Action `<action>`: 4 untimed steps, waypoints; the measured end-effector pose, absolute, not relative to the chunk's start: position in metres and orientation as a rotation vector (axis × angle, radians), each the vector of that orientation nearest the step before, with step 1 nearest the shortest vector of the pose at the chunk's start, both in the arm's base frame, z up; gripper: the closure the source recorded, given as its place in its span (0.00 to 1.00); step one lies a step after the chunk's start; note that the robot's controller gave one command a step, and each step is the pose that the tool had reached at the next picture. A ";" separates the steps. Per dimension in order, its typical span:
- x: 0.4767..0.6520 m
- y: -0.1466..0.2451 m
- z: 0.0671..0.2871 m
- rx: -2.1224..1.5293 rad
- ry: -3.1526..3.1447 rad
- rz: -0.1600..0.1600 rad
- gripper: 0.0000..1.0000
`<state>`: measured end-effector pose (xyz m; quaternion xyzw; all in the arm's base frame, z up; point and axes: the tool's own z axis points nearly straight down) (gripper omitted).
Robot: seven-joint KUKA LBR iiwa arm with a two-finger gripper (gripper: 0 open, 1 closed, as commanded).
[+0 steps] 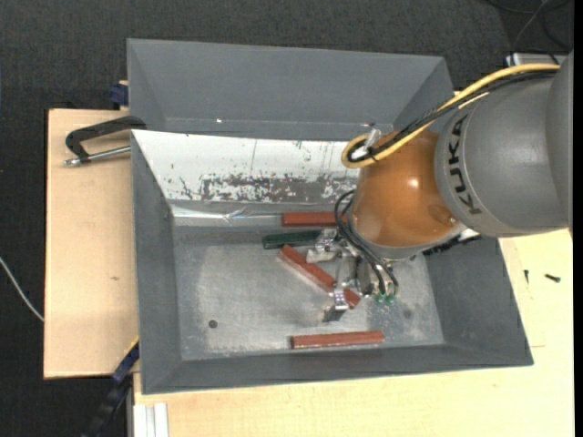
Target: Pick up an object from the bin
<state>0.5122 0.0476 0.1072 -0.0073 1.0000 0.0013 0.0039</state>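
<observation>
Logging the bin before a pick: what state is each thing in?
gripper: low in the bin, over one end of the slanted red bar.
slanted red bar: lying flat.
back red bar: lying flat by the back wall.
dark bar: lying flat.
front red bar: lying flat, alone.

Robotics lab (KUKA arm (510, 153); grey metal bin (273, 85))
</observation>
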 end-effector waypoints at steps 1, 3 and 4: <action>0.556 0.051 0.078 0.105 3.145 0.003 1.00; 0.562 0.030 0.198 0.028 3.136 0.002 1.00; 0.562 0.030 0.197 0.028 3.136 0.002 1.00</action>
